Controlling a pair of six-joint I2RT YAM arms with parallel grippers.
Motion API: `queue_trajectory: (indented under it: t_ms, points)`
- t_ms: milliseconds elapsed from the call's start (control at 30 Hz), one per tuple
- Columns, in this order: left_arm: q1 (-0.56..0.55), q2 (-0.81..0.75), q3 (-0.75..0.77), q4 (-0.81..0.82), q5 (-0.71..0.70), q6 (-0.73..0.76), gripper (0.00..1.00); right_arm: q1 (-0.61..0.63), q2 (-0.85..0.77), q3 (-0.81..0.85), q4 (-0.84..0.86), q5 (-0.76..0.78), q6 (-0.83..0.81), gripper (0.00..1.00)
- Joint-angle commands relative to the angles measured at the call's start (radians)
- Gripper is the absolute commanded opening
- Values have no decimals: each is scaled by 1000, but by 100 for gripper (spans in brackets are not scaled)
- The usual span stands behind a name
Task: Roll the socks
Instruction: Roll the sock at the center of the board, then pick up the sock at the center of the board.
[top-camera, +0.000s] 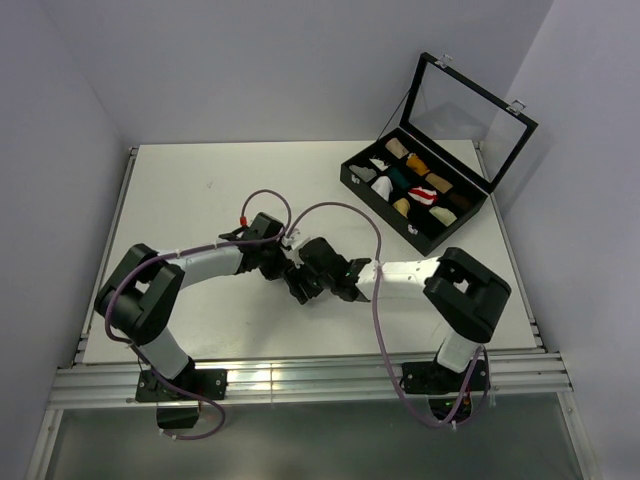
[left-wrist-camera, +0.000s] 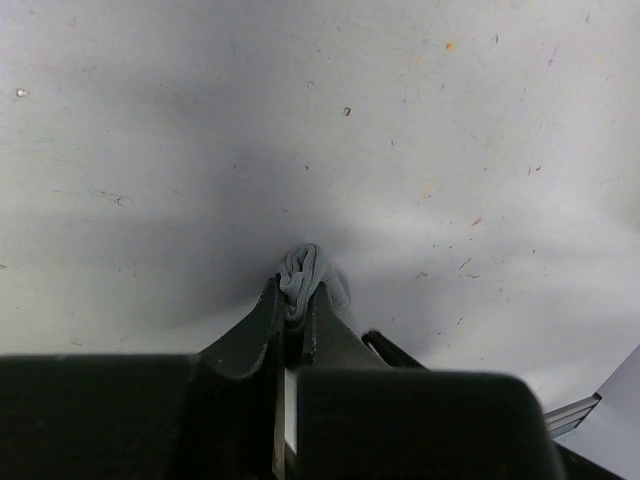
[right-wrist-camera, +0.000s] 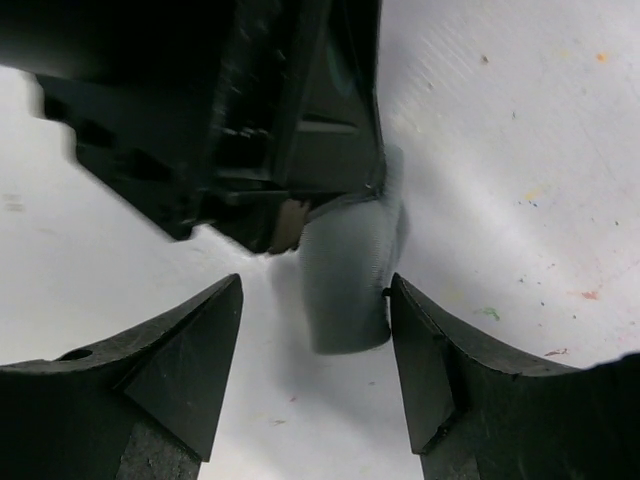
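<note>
- My left gripper (left-wrist-camera: 290, 300) was clenched on the grey sock (left-wrist-camera: 308, 268), low over the table's (left-wrist-camera: 200, 150) near middle.
- My right gripper (right-wrist-camera: 315, 285) stood open astride it. I judged rolling was underway, and next came a fresh pinch.

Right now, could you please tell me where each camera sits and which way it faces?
Top: above and behind, looking down on the table, case, left arm and right arm.
Left wrist: looks down past the shut left gripper pinching the grey sock.
Right wrist: looks through the open right gripper at that sock.
Shared: both wrist views show the sock.
</note>
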Motion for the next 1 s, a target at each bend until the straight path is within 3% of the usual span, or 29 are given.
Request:
queue_trajectory:
  t_ms: [0,300,533,733,867,967]
  points:
    - [-5,19,19,-23,6,28,1,27,43,41,0,114,-56,68]
    - [-6,22,19,-20,12,28,1,81,109,64,1,190,-75,66]
    - [-6,16,15,-11,20,29,1,89,175,82,10,200,-62,56]
    - [-6,13,12,-8,24,29,1,72,215,98,1,178,-36,28]
    - [-6,5,7,1,31,28,1,40,213,85,-14,166,-13,0]
    - [-6,-10,4,10,29,22,4,18,175,55,-17,151,4,0]
